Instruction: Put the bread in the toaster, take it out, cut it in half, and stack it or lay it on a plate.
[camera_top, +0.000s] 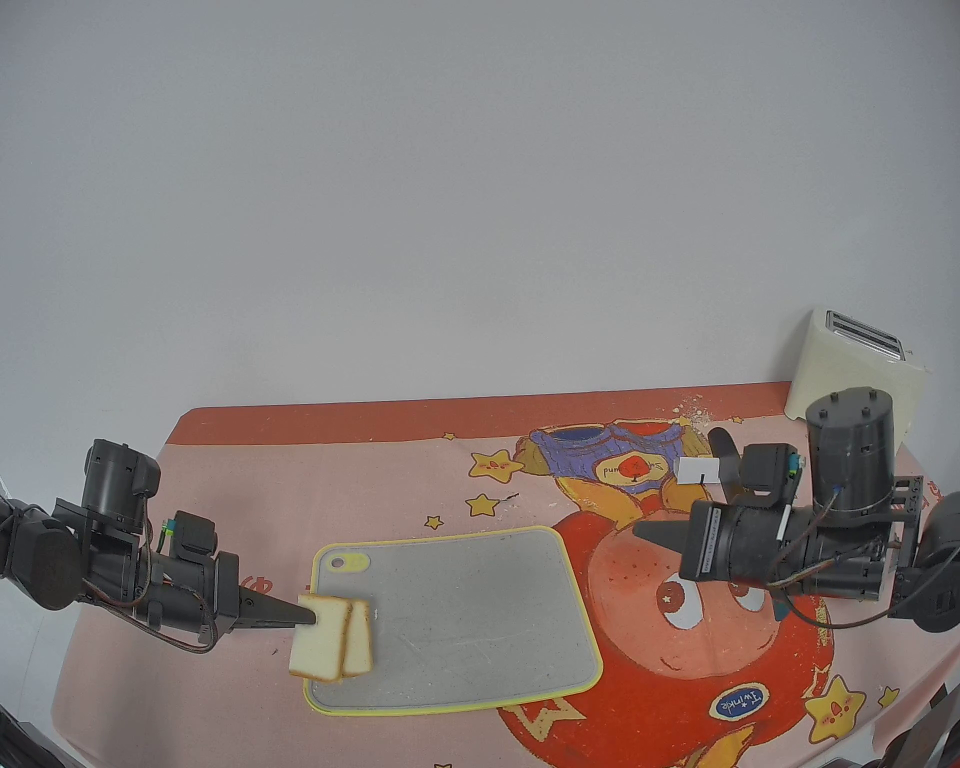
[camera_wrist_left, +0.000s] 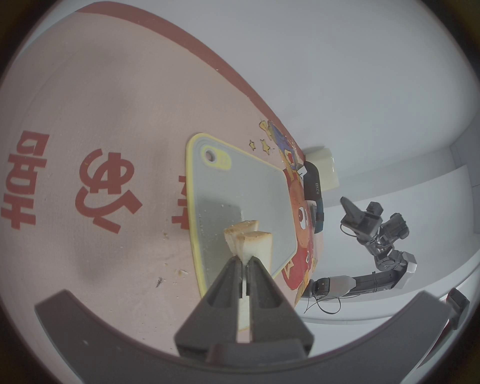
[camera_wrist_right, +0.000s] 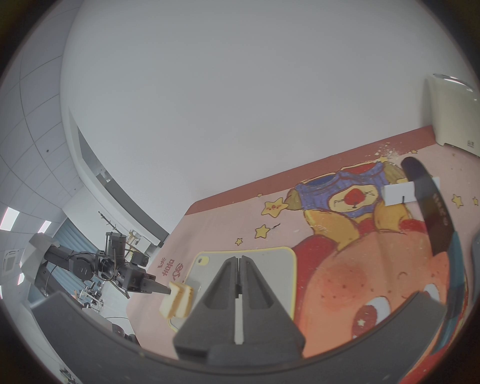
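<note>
Looking at a lab room staged as a kitchen corner: facing a bare white wall; working over a cartoon-printed tablecloth bearing a toaster and a cutting board; taking in a panelled office-type ceiling with strip lights beyond the table

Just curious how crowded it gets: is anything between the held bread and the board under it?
Nothing visible does. The left gripper holds both bread halves over the board, at its left edge, with only air between them.
</note>
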